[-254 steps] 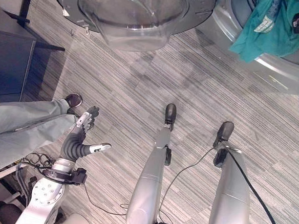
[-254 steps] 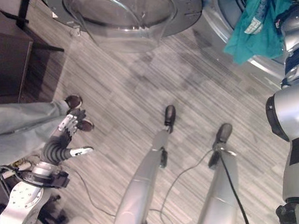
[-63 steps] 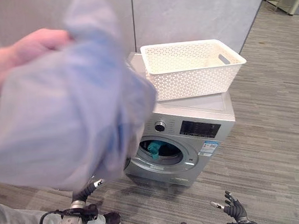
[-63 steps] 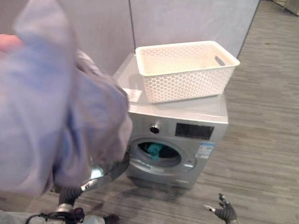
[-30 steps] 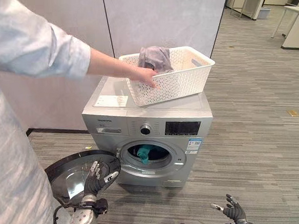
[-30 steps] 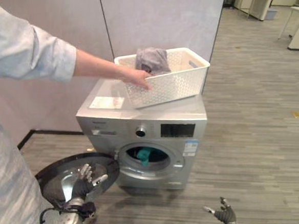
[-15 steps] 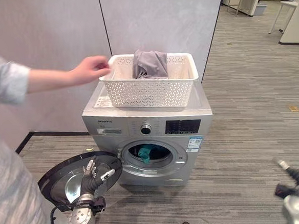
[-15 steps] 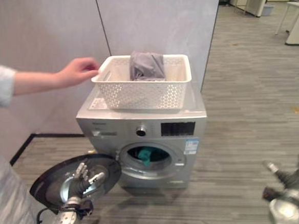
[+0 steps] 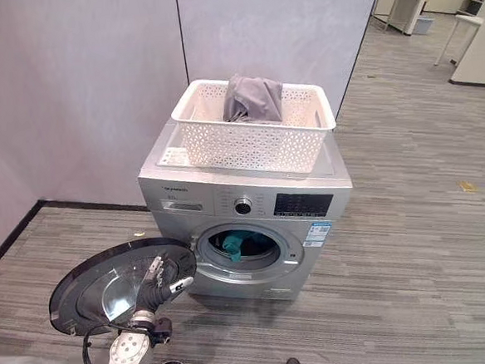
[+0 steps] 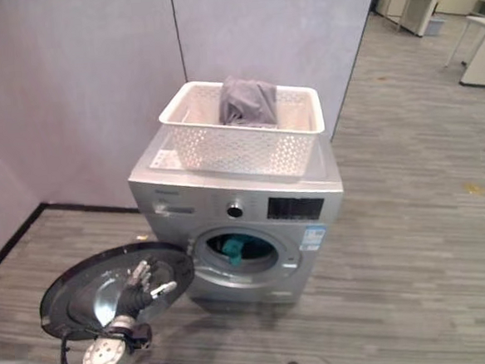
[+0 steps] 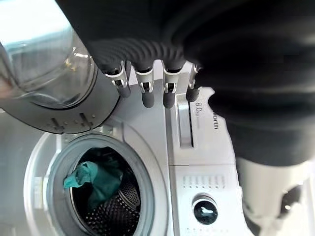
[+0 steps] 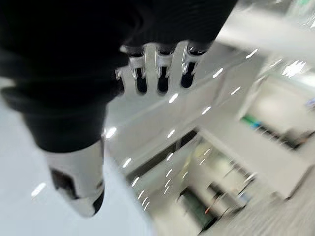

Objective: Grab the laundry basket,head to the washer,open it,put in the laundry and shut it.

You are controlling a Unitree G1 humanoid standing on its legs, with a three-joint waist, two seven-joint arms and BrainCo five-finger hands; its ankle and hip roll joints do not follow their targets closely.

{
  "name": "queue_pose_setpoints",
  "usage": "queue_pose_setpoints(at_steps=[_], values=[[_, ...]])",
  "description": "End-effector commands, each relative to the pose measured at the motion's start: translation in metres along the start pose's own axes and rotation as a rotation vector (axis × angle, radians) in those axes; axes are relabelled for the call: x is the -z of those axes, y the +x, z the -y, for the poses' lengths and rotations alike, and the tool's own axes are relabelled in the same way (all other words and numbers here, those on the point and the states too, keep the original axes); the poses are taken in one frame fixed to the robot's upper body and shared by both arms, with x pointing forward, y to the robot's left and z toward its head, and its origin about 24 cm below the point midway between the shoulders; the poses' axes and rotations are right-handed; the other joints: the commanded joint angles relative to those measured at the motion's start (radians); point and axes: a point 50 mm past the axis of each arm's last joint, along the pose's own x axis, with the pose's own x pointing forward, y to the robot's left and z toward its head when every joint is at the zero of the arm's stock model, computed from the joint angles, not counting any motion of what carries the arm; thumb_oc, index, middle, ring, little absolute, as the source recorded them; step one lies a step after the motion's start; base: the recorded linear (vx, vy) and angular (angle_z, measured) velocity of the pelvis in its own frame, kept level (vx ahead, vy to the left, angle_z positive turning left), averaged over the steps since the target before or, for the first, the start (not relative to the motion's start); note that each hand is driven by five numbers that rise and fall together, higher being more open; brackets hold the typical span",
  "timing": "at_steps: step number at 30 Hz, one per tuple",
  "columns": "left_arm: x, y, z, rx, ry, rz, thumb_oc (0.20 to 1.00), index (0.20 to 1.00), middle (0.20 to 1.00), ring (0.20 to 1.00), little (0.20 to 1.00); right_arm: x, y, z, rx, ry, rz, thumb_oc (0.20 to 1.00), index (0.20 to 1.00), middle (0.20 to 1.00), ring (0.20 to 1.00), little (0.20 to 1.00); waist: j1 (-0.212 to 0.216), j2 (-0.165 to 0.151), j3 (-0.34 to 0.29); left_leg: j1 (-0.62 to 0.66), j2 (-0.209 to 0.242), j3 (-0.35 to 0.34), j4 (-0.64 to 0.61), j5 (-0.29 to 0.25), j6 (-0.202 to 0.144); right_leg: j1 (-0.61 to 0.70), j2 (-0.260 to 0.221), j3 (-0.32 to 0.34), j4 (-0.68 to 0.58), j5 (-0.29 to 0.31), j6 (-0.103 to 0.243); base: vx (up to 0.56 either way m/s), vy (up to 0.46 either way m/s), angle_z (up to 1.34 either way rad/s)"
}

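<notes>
Standing with the left hand [image 9: 161, 285] open and empty by the round glass door [image 9: 108, 289], the white plastic basket [image 9: 252, 135] with grey cloth [image 9: 253, 97] on the silver washer [image 9: 246, 211] risks falling if grabbed one-handed.

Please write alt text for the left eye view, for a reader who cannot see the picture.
A silver washer stands with its round door swung open and teal laundry in the drum. A white laundry basket holding grey cloth sits on top. The robot's left hand, fingers relaxed, is in front of the door.
</notes>
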Motion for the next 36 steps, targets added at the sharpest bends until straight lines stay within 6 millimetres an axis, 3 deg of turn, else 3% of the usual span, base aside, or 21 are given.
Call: queue_pose_setpoints(at_steps=[1,4,5,6,8,13,14,15,17,19,28,30,33,36], values=[[-0.039,0.015,-0.002,0.041,0.018,0.173,1.0,1.0,1.0,1.0,1.0,-0.05,0.056,0.007,-0.079,-0.033,0.138,1.0,1.0,1.0,1.0,1.0,0.063,0.01,0.069,-0.009,-0.006,-0.143,0.192,-0.269,0.116,-0.203,0.035,0.033,-0.018,0.042,0.012,0.07,-0.097,-0.11],[-0.042,0.021,0.0,0.043,0.006,0.185,1.0,1.0,1.0,1.0,1.0,-0.081,0.084,-0.002,-0.146,-0.126,0.195,1.0,1.0,1.0,1.0,1.0,0.054,-0.012,0.079,-0.007,-0.007,-0.174,0.214,-0.284,0.1,-0.201,0.047,0.09,-0.002,0.04,0.015,0.09,-0.109,0.09],[-0.041,0.021,0.001,0.037,-0.004,0.186,1.0,1.0,1.0,1.0,1.0,-0.086,0.087,-0.003,-0.149,-0.128,0.206,1.0,1.0,1.0,1.0,1.0,0.044,-0.006,0.08,-0.007,-0.008,-0.176,0.214,-0.284,0.1,-0.2,0.046,0.089,-0.001,0.039,0.016,0.17,-0.17,0.41],[-0.042,0.025,0.003,0.052,0.001,0.187,1.0,1.0,1.0,1.0,1.0,-0.097,0.096,-0.005,-0.184,-0.201,0.223,1.0,1.0,1.0,1.0,1.0,0.054,-0.034,0.066,-0.003,-0.004,-0.205,0.223,-0.291,0.083,-0.188,0.05,0.124,0.031,0.041,0.019,0.12,-0.124,0.49],[-0.041,0.024,0.005,0.053,-0.012,0.185,1.0,1.0,1.0,1.0,1.0,-0.104,0.101,-0.008,-0.203,-0.234,0.238,1.0,1.0,1.0,1.0,1.0,0.051,-0.038,0.059,0.002,0.006,-0.222,0.222,-0.291,0.072,-0.186,0.055,0.123,0.052,0.033,0.017,0.21,-0.193,0.46],[-0.033,0.022,0.013,0.078,-0.046,0.158,1.0,1.0,1.0,1.0,1.0,-0.115,0.112,-0.021,-0.286,-0.292,0.245,1.0,1.0,1.0,1.0,1.0,0.041,-0.042,0.021,0.056,0.098,-0.279,0.177,-0.269,0.018,-0.145,0.092,0.047,0.087,-0.015,-0.016,0.25,-0.24,0.53],[-0.032,0.022,0.013,0.077,-0.049,0.158,1.0,1.0,1.0,1.0,1.0,-0.116,0.112,-0.021,-0.287,-0.294,0.248,1.0,1.0,1.0,1.0,1.0,0.036,-0.038,0.021,0.057,0.1,-0.282,0.174,-0.267,0.017,-0.143,0.093,0.044,0.087,-0.016,-0.017,0.23,-0.264,0.31],[-0.031,0.021,0.017,0.1,-0.044,0.154,1.0,1.0,1.0,1.0,1.0,-0.119,0.118,-0.021,-0.289,-0.296,0.234,1.0,1.0,1.0,1.0,1.0,0.039,-0.039,0.01,0.059,0.135,-0.296,0.161,-0.249,-0.004,-0.132,0.108,0.009,0.084,-0.029,-0.03,0.21,-0.256,0.2],[-0.032,0.021,0.018,0.107,-0.041,0.156,1.0,1.0,1.0,1.0,1.0,-0.123,0.122,-0.023,-0.287,-0.285,0.232,1.0,1.0,1.0,1.0,1.0,0.042,-0.038,0.006,0.058,0.149,-0.304,0.155,-0.243,-0.012,-0.13,0.117,-0.003,0.083,-0.04,-0.038,0.18,-0.225,0.22],[-0.033,0.022,0.019,0.131,-0.032,0.159,1.0,1.0,1.0,1.0,1.0,-0.125,0.129,-0.028,-0.287,-0.272,0.195,1.0,1.0,1.0,1.0,1.0,0.061,-0.036,0.013,0.034,0.189,-0.325,0.153,-0.202,-0.036,-0.135,0.137,-0.042,0.096,-0.07,-0.06,0.13,-0.222,0.29],[-0.032,0.017,0.019,0.165,-0.02,0.155,1.0,1.0,1.0,1.0,1.0,-0.117,0.132,-0.037,-0.322,-0.287,0.14,1.0,1.0,1.0,1.0,1.0,0.085,-0.023,0.026,0.002,0.23,-0.345,0.126,-0.157,-0.06,-0.144,0.152,-0.095,0.098,-0.096,-0.079,0.04,-0.098,0.15],[-0.032,0.016,0.02,0.168,-0.022,0.157,1.0,1.0,1.0,1.0,1.0,-0.12,0.132,-0.043,-0.326,-0.263,0.139,1.0,1.0,1.0,1.0,1.0,0.098,-0.017,0.035,-0.009,0.236,-0.343,0.119,-0.144,-0.065,-0.151,0.152,-0.106,0.097,-0.1,-0.081,-0.03,-0.064,0.05],[-0.038,0.015,0.018,0.164,-0.026,0.181,1.0,1.0,1.0,1.0,1.0,-0.145,0.131,-0.067,-0.368,-0.226,0.196,1.0,1.0,1.0,1.0,1.0,0.128,-0.003,0.054,-0.048,0.252,-0.35,0.098,-0.101,-0.082,-0.168,0.152,-0.13,0.079,-0.103,-0.095,-0.05,-0.085,0.06],[-0.039,0.014,0.018,0.168,-0.028,0.187,1.0,1.0,1.0,1.0,1.0,-0.146,0.131,-0.072,-0.374,-0.236,0.19,1.0,1.0,1.0,1.0,1.0,0.133,0.004,0.059,-0.057,0.256,-0.355,0.092,-0.09,-0.085,-0.173,0.152,-0.137,0.08,-0.106,-0.098,-0.02,-0.034,0.08]])
